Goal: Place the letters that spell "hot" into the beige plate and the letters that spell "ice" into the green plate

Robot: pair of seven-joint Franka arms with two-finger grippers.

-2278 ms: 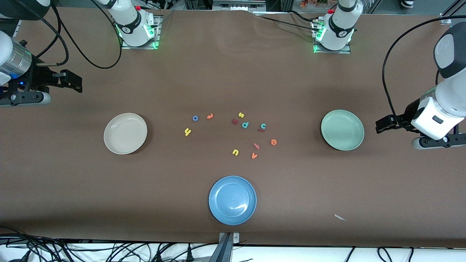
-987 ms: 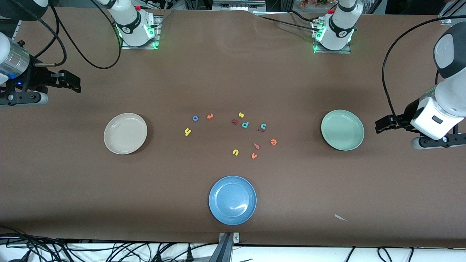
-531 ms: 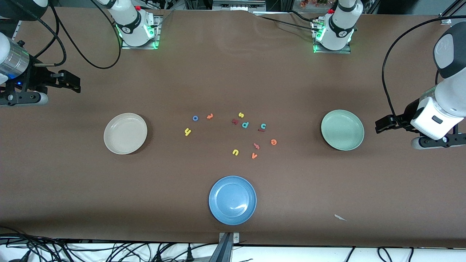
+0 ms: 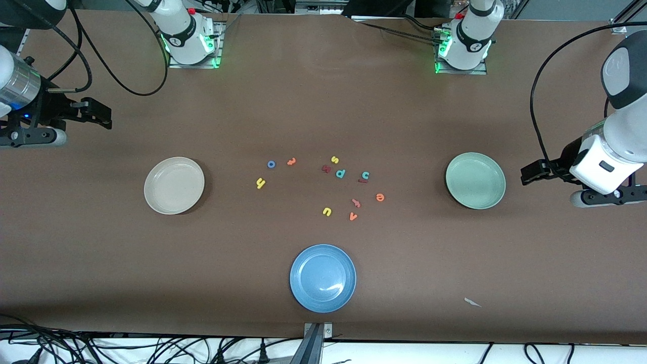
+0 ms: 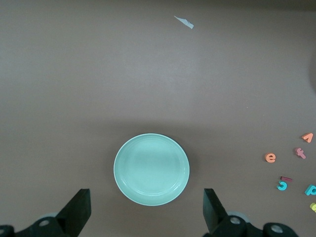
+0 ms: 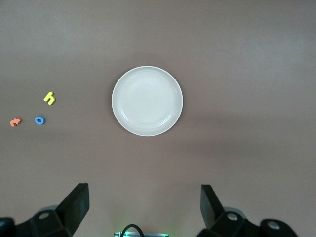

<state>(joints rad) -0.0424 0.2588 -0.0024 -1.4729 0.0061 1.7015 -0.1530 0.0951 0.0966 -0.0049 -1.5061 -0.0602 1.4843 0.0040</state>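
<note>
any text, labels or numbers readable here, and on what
No printed labels or numbers can be read; the only text is loose foam letters on the table:
"h", yellow
"o", blue
"t", orange
"s", yellow
"d", teal
"c", teal
"e", orange
"u", yellow
"v", orange
Two dark red letters and a salmon one: unclear.

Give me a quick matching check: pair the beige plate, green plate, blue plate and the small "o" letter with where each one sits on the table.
Things:
1. beige plate
2. green plate
3. blue plate
4. blue "o"

Places:
A. toward the left arm's end of the table
B. nearest the front camera
C. on the bare table between the beige and green plates
D. toward the right arm's end of the table

Pairs: 1-D, 2-A, 3-B, 4-C
</note>
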